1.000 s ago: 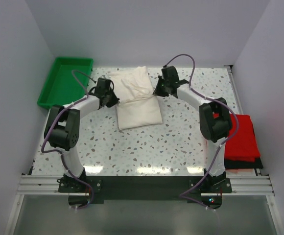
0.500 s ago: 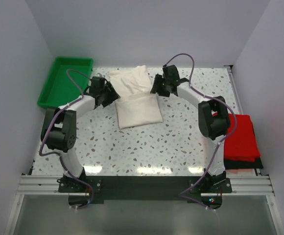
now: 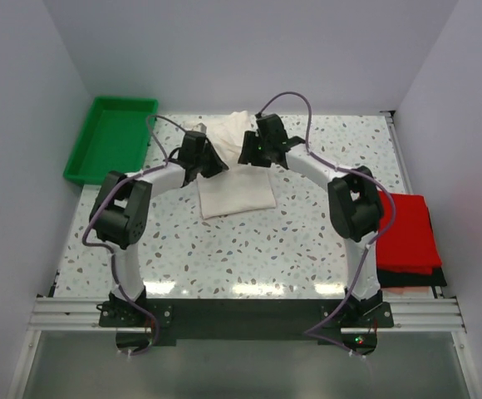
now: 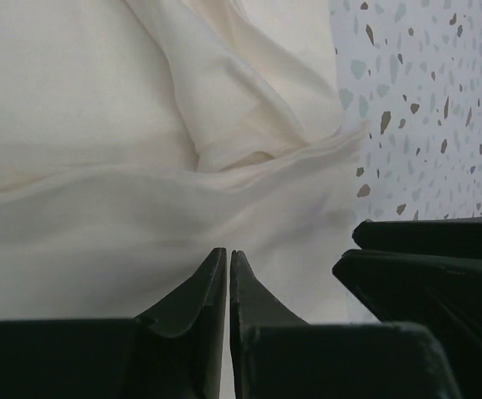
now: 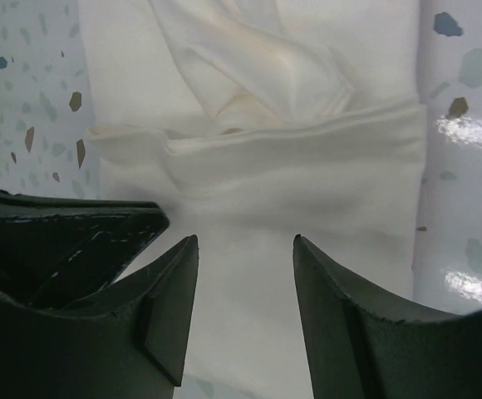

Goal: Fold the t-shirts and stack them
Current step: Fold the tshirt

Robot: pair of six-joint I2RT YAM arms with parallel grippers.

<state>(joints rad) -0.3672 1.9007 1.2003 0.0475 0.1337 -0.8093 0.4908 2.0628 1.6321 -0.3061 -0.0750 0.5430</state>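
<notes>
Toward the far edge of the table (image 3: 291, 224), at its middle, an off-white t-shirt (image 3: 239, 189) lies partly folded, its far half bunched. Over it the left end effector (image 4: 228, 259) is clenched, fingers pressed together, while the right end effector (image 5: 246, 241) hangs released, jaws apart. By the right edge, folded red t-shirts (image 3: 409, 231) rest on a black one (image 3: 420, 280); a green tray (image 3: 112, 137) occupies the far left corner.

Top view looks down from behind; wrist views (close, downward) share the off-white shirt (image 4: 100, 125).
</notes>
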